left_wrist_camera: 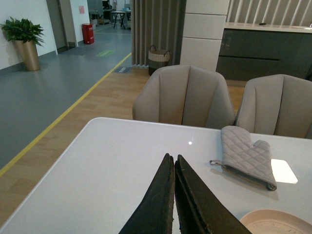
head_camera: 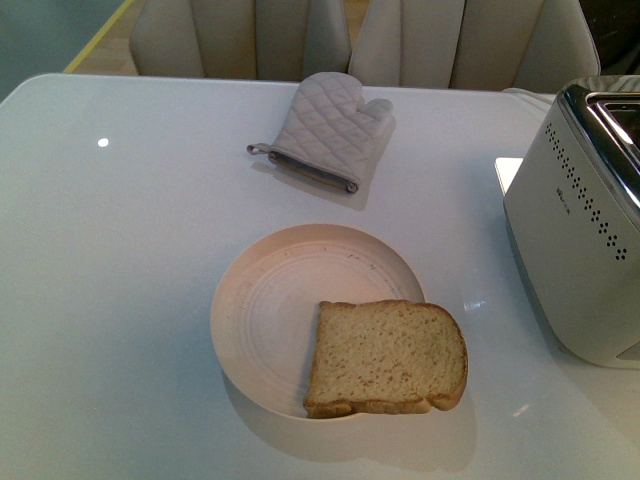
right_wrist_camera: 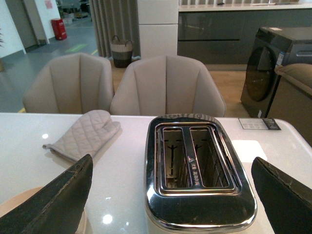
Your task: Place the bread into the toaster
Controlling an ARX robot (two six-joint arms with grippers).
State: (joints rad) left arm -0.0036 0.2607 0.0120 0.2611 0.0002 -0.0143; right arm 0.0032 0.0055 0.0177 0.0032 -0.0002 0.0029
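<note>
A tan slice of bread [head_camera: 387,357] with a brown crust lies flat on the near right part of a round cream plate [head_camera: 270,300]. The white toaster [head_camera: 585,235] with a chrome top stands at the table's right edge; in the right wrist view the toaster [right_wrist_camera: 197,165] shows two empty slots. My right gripper [right_wrist_camera: 170,195] is open, its fingers wide apart on either side of the toaster's near end. My left gripper [left_wrist_camera: 174,158] is shut with nothing in it, over bare table left of the plate [left_wrist_camera: 278,222]. Neither arm shows in the front view.
A grey quilted oven mitt [head_camera: 325,130] lies on the white table [head_camera: 120,250] beyond the plate; the mitt [left_wrist_camera: 246,156] also shows in the left wrist view. Beige chairs [right_wrist_camera: 168,85] stand along the table's far edge.
</note>
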